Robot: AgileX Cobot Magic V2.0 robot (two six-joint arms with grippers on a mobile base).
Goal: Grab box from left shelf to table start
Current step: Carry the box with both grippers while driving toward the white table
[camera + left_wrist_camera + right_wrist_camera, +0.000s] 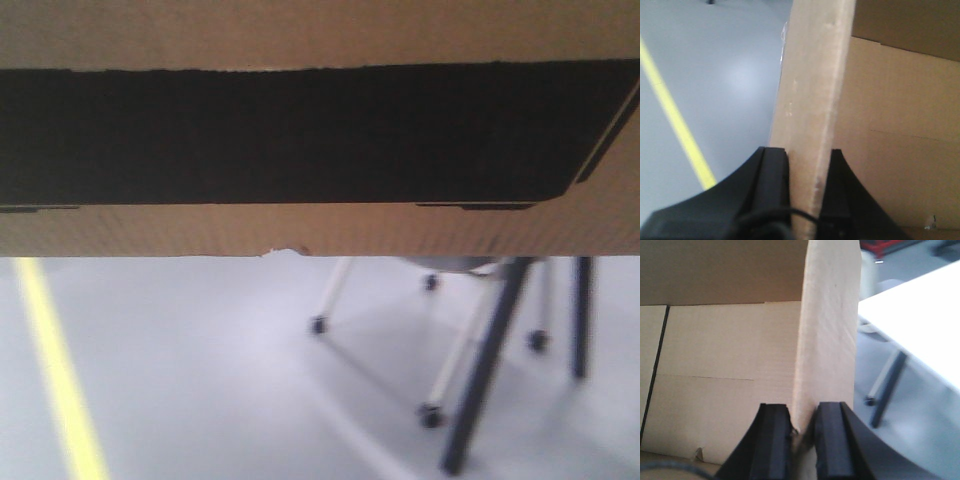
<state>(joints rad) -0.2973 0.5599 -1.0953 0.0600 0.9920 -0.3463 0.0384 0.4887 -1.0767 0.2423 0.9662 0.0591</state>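
Clamping opposite walls of the box (300, 130), left gripper (809, 161) and right gripper (803, 414) hold it balanced, with the table (920, 320) just right of the right gripper.

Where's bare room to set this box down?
The white table beside the box is bare as far as visible. Floor between the yellow line and the wheeled legs is open; the legs crowd the right.

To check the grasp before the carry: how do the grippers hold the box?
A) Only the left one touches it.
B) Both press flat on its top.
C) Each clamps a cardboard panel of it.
C: the left gripper and the right gripper each have a panel of the box between their fingers.
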